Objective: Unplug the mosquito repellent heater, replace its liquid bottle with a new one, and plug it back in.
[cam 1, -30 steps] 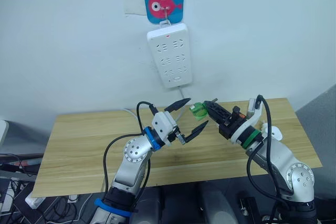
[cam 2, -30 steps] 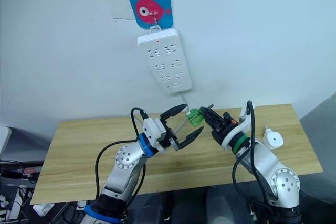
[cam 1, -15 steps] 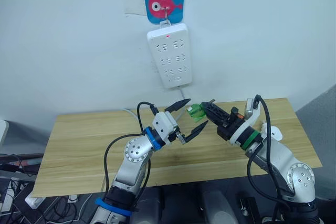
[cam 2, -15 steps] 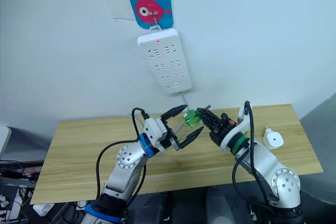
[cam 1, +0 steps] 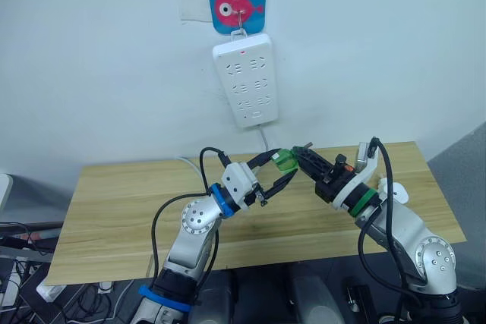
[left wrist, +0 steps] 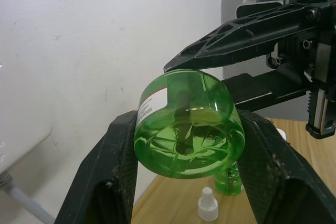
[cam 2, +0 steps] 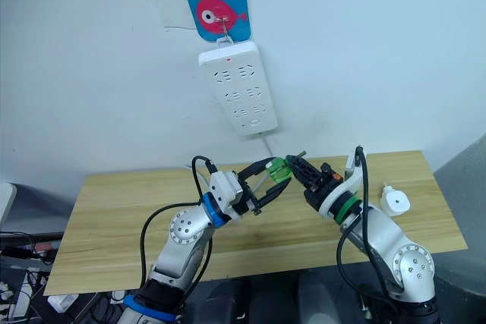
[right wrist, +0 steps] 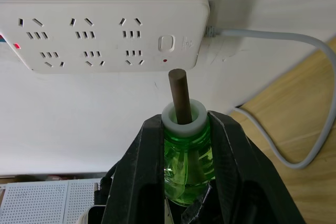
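Note:
A green liquid bottle [cam 1: 286, 159] hangs in the air above the wooden table [cam 1: 114, 202], held from both sides. My right gripper [cam 1: 302, 155] is shut on its neck, where the white collar and brown wick [right wrist: 178, 95] stick out past the fingers [right wrist: 137, 174]. My left gripper [cam 1: 282, 169] is shut on the bottle's wide base [left wrist: 186, 129], one finger on each side. The mosquito repellent heater [cam 2: 395, 201], small and white, lies on the table at the right end, unplugged and behind my right arm.
A white power strip [cam 1: 245, 80] hangs on the wall from a blue fish hook [cam 1: 236, 1], its cable running down to the table. A second green bottle [left wrist: 229, 182] and a small white cap [left wrist: 208, 205] stand on the table below the held one.
My left gripper's fingers, wide open beside the bottle before, have closed in onto its base. The right gripper has kept hold of the neck, nearly still.

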